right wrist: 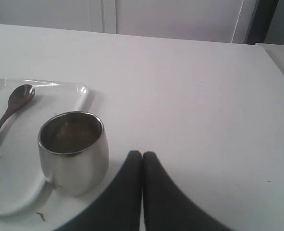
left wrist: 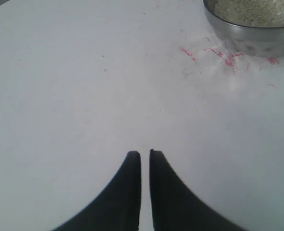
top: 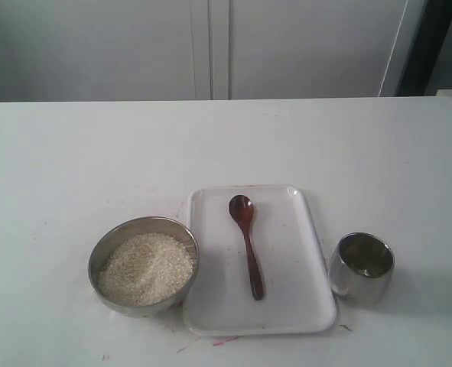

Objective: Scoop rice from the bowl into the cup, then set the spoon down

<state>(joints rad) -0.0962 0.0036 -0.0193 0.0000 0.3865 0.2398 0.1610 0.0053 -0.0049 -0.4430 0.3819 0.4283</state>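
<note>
**Spoon rests on tray between rice bowl and cup; only the right pincer pressed together**

On the left of the exterior view, the grey metal bowl (top: 143, 222) sits on the white table (top: 73, 168). The heap of off-white rice (top: 146, 267) fills it nearly to the rim. The bowl's right side meets the left edge of a white rectangular tray (top: 302, 306); whether the two touch cannot be told. A few red scribble marks (top: 210, 344) show on the table near the tray's front edge.

The dark reddish-brown wooden spoon (top: 248, 245) lies flat on the middle of the tray, with its oval bowl at the far end and its handle pointing toward the near edge.

Just beside the tray's right edge stands the shiny steel cup (top: 346, 281), upright, its inside dark and reflective.

The left gripper (left wrist: 145, 155) hovers over bare table, its two dark fingers drawn together with only a thin slit between them, pinching nothing; the bowl (left wrist: 247, 38) and its rice (left wrist: 252, 9) lie well ahead of it, beyond more red marks (left wrist: 218, 53).

The right gripper (right wrist: 142, 155) has its fingers pressed fully together, empty, near the cup (right wrist: 74, 159), with the spoon (right wrist: 14, 103) and tray (right wrist: 7, 192) beyond.
</note>
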